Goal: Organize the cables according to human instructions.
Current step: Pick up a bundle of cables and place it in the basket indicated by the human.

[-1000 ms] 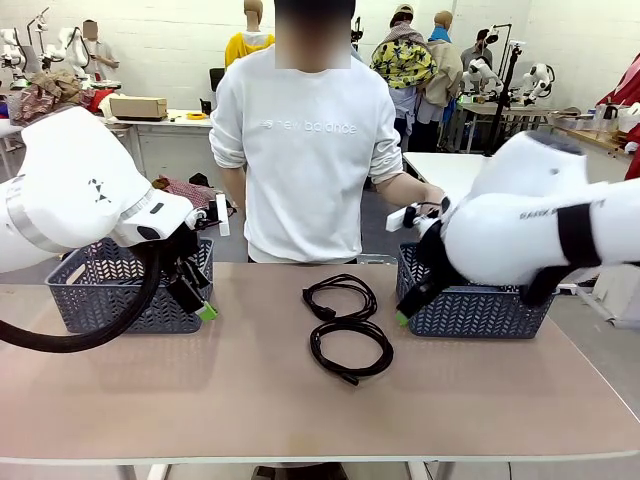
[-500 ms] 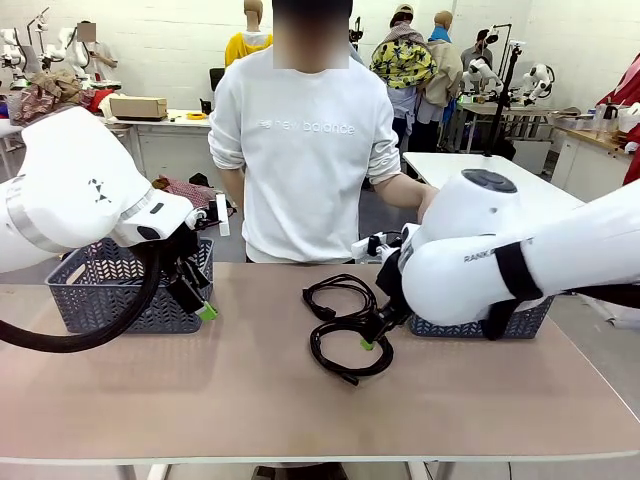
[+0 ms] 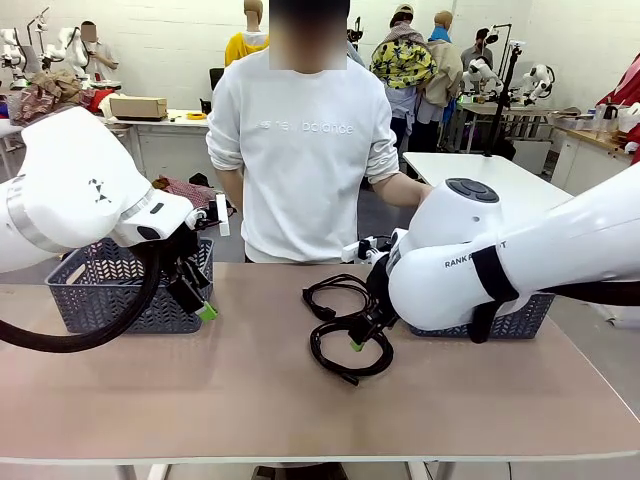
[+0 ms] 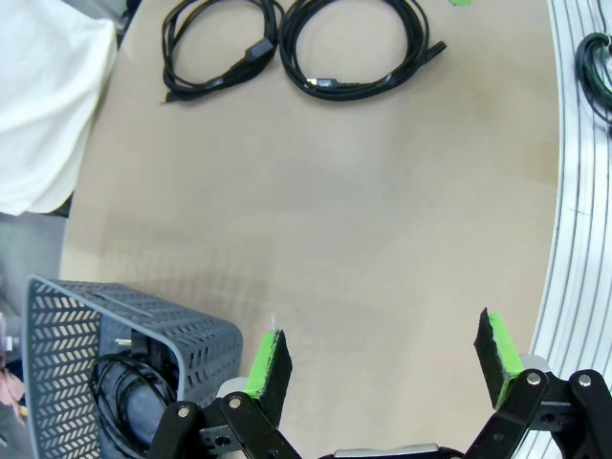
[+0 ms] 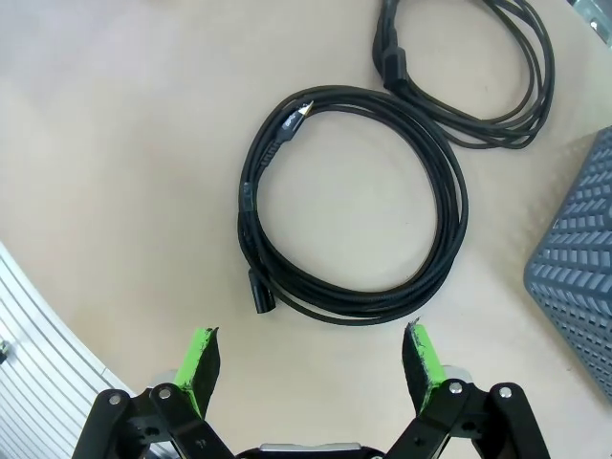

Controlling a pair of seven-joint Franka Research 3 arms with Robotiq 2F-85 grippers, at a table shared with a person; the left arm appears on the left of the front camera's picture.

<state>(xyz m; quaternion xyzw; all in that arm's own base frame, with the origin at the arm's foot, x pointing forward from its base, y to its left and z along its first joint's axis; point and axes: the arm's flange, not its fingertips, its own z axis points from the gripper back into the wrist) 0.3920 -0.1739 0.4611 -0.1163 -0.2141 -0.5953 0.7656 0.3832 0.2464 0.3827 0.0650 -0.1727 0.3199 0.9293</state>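
Observation:
Two coiled black cables lie mid-table: the far cable (image 3: 343, 280) and the near cable (image 3: 316, 352). My right gripper (image 3: 360, 338) hangs open just above the near cable's right side. In the right wrist view that cable (image 5: 457, 215) lies ahead of the open right gripper (image 5: 311, 349), and the far cable (image 5: 543, 67) lies beyond it. My left gripper (image 3: 198, 298) stands open in front of the left basket. From the open left gripper (image 4: 382, 352), both coils show far off, one cable (image 4: 182, 84) beside the other cable (image 4: 356, 93). Another black cable (image 4: 120, 382) lies inside the left basket.
A grey basket (image 3: 85, 300) stands at the table's left and a second grey basket (image 3: 525, 320) at the right, half hidden behind my right arm. A person in a white sweater (image 3: 305, 150) stands at the far edge. The near half of the table is bare.
My right arm has swung left from the right basket and come down over the near coil. The left arm and both coils have stayed put.

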